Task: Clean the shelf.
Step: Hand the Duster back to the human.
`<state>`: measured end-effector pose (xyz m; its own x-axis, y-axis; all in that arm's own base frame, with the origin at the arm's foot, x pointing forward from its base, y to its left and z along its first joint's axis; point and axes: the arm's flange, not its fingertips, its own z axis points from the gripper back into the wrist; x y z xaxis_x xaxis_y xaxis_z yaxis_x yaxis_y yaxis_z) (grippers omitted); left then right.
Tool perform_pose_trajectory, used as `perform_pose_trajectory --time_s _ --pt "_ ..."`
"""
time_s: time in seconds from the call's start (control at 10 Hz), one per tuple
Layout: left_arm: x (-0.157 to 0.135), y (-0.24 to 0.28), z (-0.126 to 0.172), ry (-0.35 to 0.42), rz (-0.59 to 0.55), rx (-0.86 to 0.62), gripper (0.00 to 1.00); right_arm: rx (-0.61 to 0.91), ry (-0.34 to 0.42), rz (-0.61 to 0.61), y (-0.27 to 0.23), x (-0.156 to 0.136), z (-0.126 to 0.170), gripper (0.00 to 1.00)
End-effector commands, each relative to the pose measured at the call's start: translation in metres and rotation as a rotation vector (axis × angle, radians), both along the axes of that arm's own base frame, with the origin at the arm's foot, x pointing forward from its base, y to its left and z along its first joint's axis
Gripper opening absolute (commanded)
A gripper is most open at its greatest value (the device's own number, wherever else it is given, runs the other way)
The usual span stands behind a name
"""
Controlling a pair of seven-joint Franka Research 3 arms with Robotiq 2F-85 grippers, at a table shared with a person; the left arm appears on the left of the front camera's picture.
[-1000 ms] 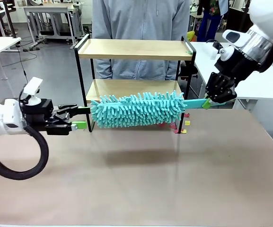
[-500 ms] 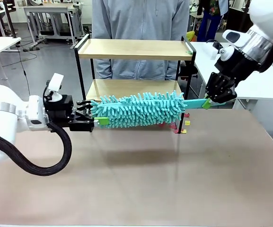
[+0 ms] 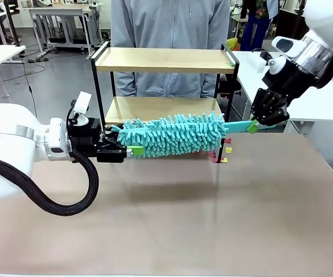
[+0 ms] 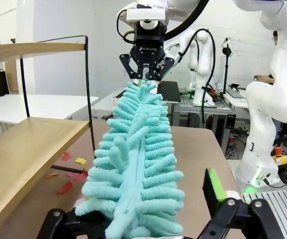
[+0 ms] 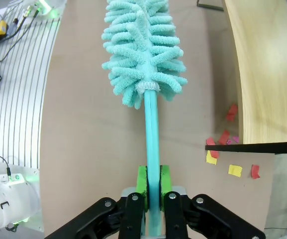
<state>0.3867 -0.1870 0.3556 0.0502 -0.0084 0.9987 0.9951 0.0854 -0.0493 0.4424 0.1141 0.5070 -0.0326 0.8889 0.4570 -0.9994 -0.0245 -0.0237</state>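
The shelf [image 3: 163,59] stands at the table's far side, two light wood boards in a black frame; its lower board [image 4: 14,159] and an edge [image 5: 262,74] show in the wrist views. A teal fluffy duster [image 3: 172,134] hangs level in front of the lower board. My right gripper [image 3: 253,126] is shut on the duster's handle [image 5: 152,134], green pads pressed on both sides [image 5: 152,181]. My left gripper [image 3: 126,145] straddles the duster's free tip [image 4: 136,164]. One green pad [image 4: 213,184] stands a little off the fluff, and the other finger is hidden behind it.
Red and yellow paper scraps [image 3: 224,154] lie on the brown table by the shelf's right leg, also seen as scraps [image 5: 223,144] and scraps [image 4: 66,186]. A person in a grey top [image 3: 169,34] stands behind the shelf. White tables sit at both sides.
My left arm has moved right until its fingers came around the duster's free tip, and the jaws have narrowed. The right arm and the duster's handle have stayed still, while its free tip has shifted slightly.
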Motion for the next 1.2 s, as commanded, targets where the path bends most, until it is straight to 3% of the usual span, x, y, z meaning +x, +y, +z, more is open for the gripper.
perform_pose_trajectory --time_s 0.0,0.1,0.3,0.4,0.6,1.0,1.1 --pt "0.001 -0.008 0.003 -0.002 0.018 0.004 0.42 0.009 -0.005 0.005 -0.001 -0.001 0.003 0.13" --pt "0.001 -0.008 0.004 -0.005 0.015 0.007 0.00 0.009 -0.005 0.005 -0.001 -0.001 0.003 0.13" --pt "0.002 -0.007 0.004 -0.007 0.007 0.015 0.00 0.009 -0.005 0.005 -0.001 -0.001 0.003 0.13" --pt "0.002 -0.007 0.004 0.001 0.005 0.019 0.14 0.009 -0.005 0.005 -0.001 -0.001 0.003 0.13" --pt "0.002 -0.007 0.005 0.015 -0.003 0.027 0.00 0.009 -0.005 0.005 -0.001 -0.001 0.003 0.13" --pt "-0.001 -0.011 0.005 -0.039 -0.014 -0.003 0.00 0.009 -0.005 0.005 -0.001 -0.001 0.003 0.13" --pt "0.004 0.000 0.002 0.000 0.014 0.021 0.00 0.009 -0.005 0.005 -0.001 -0.001 0.003 0.13"
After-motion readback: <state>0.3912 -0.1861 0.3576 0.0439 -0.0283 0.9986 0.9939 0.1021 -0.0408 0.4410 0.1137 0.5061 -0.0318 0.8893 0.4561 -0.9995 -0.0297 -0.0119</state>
